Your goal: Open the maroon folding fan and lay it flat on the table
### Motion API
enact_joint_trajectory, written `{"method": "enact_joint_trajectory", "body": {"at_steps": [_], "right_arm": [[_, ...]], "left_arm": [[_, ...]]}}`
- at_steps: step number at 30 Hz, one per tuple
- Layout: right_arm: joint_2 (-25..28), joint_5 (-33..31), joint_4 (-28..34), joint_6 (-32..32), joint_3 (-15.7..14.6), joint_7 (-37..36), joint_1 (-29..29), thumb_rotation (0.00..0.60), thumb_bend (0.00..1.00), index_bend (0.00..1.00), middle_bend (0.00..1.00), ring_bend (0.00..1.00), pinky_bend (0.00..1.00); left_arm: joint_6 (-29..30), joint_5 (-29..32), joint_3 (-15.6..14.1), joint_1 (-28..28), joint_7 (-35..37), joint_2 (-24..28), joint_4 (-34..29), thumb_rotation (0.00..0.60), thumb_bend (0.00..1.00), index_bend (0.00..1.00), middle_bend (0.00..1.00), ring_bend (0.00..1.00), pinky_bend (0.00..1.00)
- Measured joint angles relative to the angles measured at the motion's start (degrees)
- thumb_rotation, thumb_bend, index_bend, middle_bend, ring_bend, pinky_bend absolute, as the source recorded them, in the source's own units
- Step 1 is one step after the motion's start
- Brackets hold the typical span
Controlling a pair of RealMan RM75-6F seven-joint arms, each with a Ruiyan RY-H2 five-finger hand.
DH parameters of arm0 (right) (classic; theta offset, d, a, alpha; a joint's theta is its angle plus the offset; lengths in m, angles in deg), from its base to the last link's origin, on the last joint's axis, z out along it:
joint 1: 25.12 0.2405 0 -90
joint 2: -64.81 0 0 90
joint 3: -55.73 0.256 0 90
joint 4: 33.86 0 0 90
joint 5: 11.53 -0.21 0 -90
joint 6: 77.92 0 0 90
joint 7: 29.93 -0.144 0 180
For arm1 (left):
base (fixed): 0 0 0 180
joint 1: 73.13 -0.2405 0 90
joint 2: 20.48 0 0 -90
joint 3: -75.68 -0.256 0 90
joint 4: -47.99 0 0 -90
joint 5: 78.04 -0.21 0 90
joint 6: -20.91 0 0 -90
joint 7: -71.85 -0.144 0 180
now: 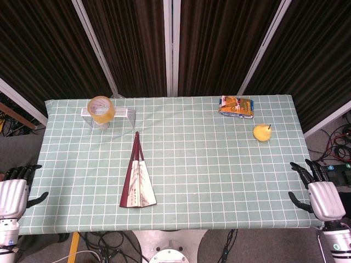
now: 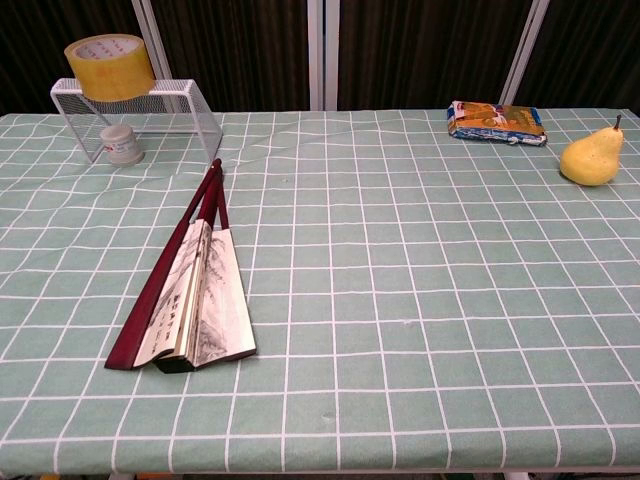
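Two robot hands flank a green-checked worktop [image 1: 219, 181] in the head view, the left hand [image 1: 13, 194] and right hand [image 1: 321, 194] both off its near corners, fingers spread and grasping nothing. Between them the maroon folding fan [image 1: 137, 178] lies flat, only partly opened, left of centre. In the chest view, the fan [image 2: 190, 285] points its pivot toward a white wire rack [image 2: 140, 115] carrying a tape roll [image 2: 110, 65]; a pear [image 2: 590, 155] and snack packet [image 2: 495, 122] sit far right.
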Motion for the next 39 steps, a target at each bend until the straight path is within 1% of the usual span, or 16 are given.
{"method": "enact_joint_trajectory", "body": {"at_steps": [6,10,13,15,19,23,26,27,31,35,39], "right_arm": [[-0.1,-0.3,0.1,-0.1,-0.1,0.1,0.0,0.600,0.23,0.13,0.24,0.00,0.00],[-0.1,0.0,0.1,-0.5,0.0,0.1,0.0,0.600,0.23,0.13,0.24,0.00,0.00],[0.1,0.1,0.2,-0.8,0.3,0.4,0.1,0.600,0.23,0.13,0.24,0.00,0.00],[0.2,0.3,0.4,-0.6,0.3,0.8,0.5,0.600,0.23,0.13,0.24,0.00,0.00],[0.5,0.8,0.9,-0.2,0.6,1.6,1.2,0.600,0.23,0.13,0.24,0.00,0.00],[0.5,0.8,1.1,0.4,0.6,2.1,1.5,0.600,0.23,0.13,0.24,0.00,0.00],[0.6,0.3,1.3,1.0,0.5,2.3,1.7,0.600,0.23,0.12,0.24,0.00,0.00],[0.6,0.1,1.3,1.1,0.5,2.4,1.7,0.600,0.23,0.12,0.24,0.00,0.00],[0.6,-0.6,1.2,1.3,0.5,2.4,1.6,0.600,0.23,0.13,0.24,0.00,0.00],[0.7,-1.1,1.0,1.4,0.4,2.2,1.5,0.600,0.23,0.13,0.24,0.00,0.00],[0.4,-1.4,0.6,1.9,0.3,2.0,1.5,0.600,0.23,0.13,0.24,0.00,0.00]], "left_arm": [[-0.9,-0.7,0.8,-0.8,0.0,-0.3,0.2,0.600,0.09,0.26,0.29,0.25,0.23],[-1.1,-2.5,1.1,-0.6,0.3,-0.1,0.3,0.600,0.09,0.26,0.29,0.25,0.23],[-1.8,-5.4,1.3,0.5,0.9,0.4,0.5,0.600,0.08,0.26,0.29,0.25,0.23],[-2.8,-8.4,1.5,1.9,2.4,0.8,0.6,0.600,0.08,0.26,0.29,0.25,0.23],[-6.1,-16.0,1.3,6.4,7.9,1.7,0.9,0.600,0.08,0.27,0.29,0.25,0.23],[-12.5,-25.5,0.7,14.2,15.5,2.0,1.5,0.600,0.15,0.30,0.29,0.25,0.22],[-18.1,-30.8,0.2,20.0,19.1,1.0,2.0,0.600,0.19,0.30,0.29,0.25,0.22],[-20.0,-31.7,0.1,21.4,19.6,0.5,2.1,0.600,0.21,0.30,0.29,0.25,0.22],[-28.4,-33.2,0.1,26.9,19.3,-2.3,2.8,0.600,0.24,0.30,0.29,0.25,0.22],[-37.0,-32.9,0.2,31.4,15.7,-7.1,4.6,0.600,0.26,0.30,0.30,0.25,0.22],[-41.1,-31.9,-0.2,33.9,12.8,-11.4,7.2,0.600,0.28,0.30,0.30,0.25,0.21]]}}
